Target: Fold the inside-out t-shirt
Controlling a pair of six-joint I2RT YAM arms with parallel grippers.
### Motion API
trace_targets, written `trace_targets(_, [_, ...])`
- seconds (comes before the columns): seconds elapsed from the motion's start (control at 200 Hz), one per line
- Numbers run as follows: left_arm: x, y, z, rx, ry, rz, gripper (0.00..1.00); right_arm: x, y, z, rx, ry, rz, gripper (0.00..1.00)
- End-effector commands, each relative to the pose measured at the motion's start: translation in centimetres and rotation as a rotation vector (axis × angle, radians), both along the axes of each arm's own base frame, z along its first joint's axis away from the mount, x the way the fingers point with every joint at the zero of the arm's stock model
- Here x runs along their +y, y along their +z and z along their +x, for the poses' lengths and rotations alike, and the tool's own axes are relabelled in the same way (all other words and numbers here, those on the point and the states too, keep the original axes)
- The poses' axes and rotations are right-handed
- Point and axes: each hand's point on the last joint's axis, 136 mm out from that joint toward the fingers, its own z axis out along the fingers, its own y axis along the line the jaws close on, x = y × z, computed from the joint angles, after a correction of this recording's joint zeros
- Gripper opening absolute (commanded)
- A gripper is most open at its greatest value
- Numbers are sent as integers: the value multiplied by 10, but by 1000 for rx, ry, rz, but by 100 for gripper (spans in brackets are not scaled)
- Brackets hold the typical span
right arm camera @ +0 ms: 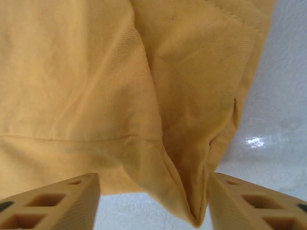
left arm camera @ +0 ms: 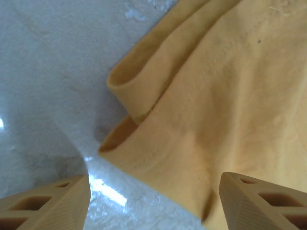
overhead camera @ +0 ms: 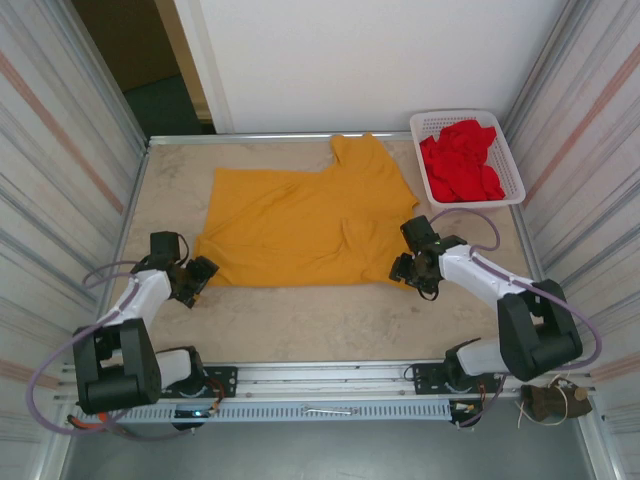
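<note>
Your left tool and right tool sit released, straddling the t-shirt's near corners, likely to pinch them.

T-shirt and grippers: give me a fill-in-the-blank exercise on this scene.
1. The white basket holds ____ garments.
2. The left gripper is at the near-____ corner of the t-shirt.
3. The right gripper has its jaws ____, as does the left.
Missing words: red; left; open.
</note>
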Motion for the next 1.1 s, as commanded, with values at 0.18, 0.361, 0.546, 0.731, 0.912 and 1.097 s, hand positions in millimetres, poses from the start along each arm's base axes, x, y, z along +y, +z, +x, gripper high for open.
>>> trace_targets(0.18, [16,-13,22,-1,-4,17,0,-5,14,3,-20,-39,-15,0])
trace_targets(0.361, [25,-1,8,-22,49,23,0,-27,35,-28,-45,-128,1,0])
trace_targets(0.546, [26,9,-19,-50,134,3,0,-42,39,-62,-16,-229,31,0])
trace_targets(0.731, [19,10,-48,-58,209,-36,0,-45,37,-87,6,-300,70,0])
trace_targets(0.912, [10,5,-80,-60,289,-67,24,-49,37,-104,15,-342,89,45])
trace_targets(1.097, [19,38,-61,-133,227,-10,64,-55,73,-79,-125,-320,75,58])
